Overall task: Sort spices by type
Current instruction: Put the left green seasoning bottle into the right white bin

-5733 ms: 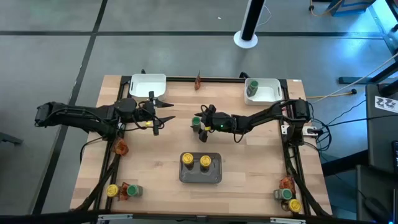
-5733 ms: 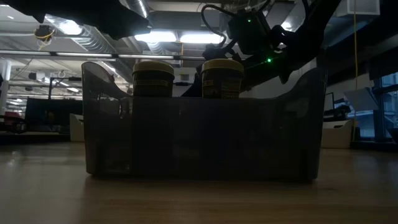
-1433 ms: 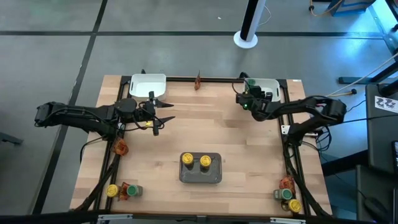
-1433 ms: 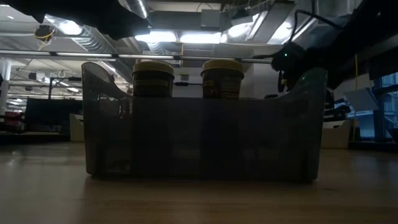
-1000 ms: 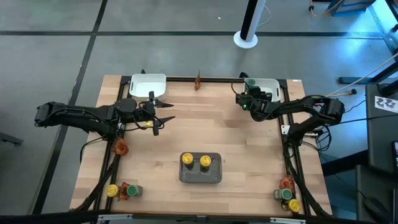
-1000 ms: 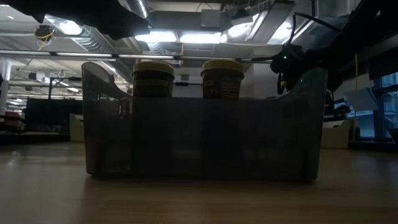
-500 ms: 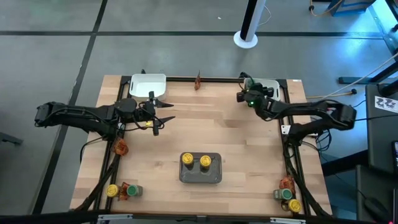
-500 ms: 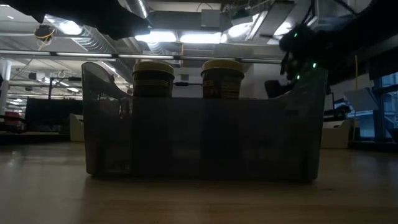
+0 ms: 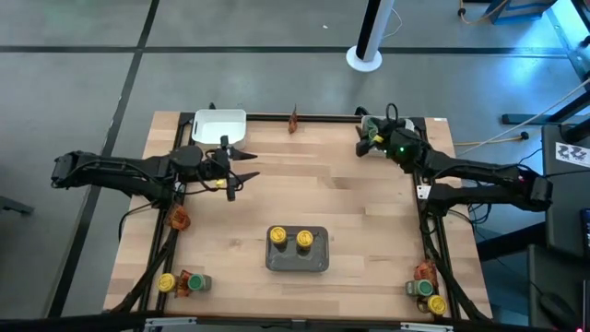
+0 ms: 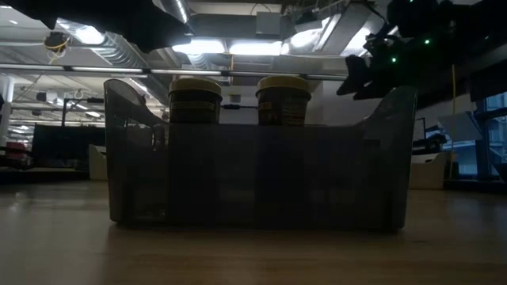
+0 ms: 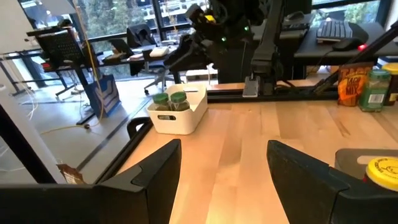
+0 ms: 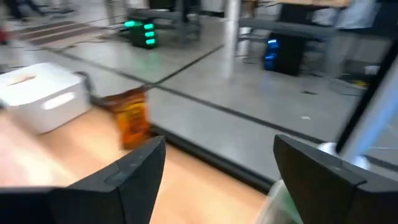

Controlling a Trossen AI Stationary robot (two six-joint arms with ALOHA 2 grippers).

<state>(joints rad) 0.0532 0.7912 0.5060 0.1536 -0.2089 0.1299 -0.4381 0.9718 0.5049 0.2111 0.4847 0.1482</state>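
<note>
Wooden table (image 9: 304, 194), landmark = grey tray (image 9: 298, 249) near the front-centre edge, holding 2 yellow-lidded jars (image 9: 289, 239) side by side, upright, lids above the tray wall in low view

L arm lying along table's left side, well left of grey tray & farther back; left gripper (image 9: 230, 166) w/ fingers spread, nothing between them, hovering just in front of the empty white tray (image 9: 219, 126) at back-left

R arm reaching in from right side toward back-right, far from grey tray; right gripper (image 9: 367, 138) over the other white tray (image 11: 177, 114), fingers wide apart in its wrist view, holding nothing

That back-right white tray: 2 green-lidded jars (image 11: 170, 101) standing inside, touching each other

Reddish-orange packet (image 9: 293, 119) upright at back edge, roughly straight behind grey tray

Another packet (image 9: 179, 219) at left edge, left of grey tray

Front-left corner: yellow-lidded jar (image 9: 167, 282) + green-lidded jar (image 9: 195, 281) w/ packet between or behind, can't tell

Front-right corner: packet (image 9: 425, 271), green-lidded jar (image 9: 423, 289), yellow-lidded jar (image 9: 436, 303) clustered close
</note>
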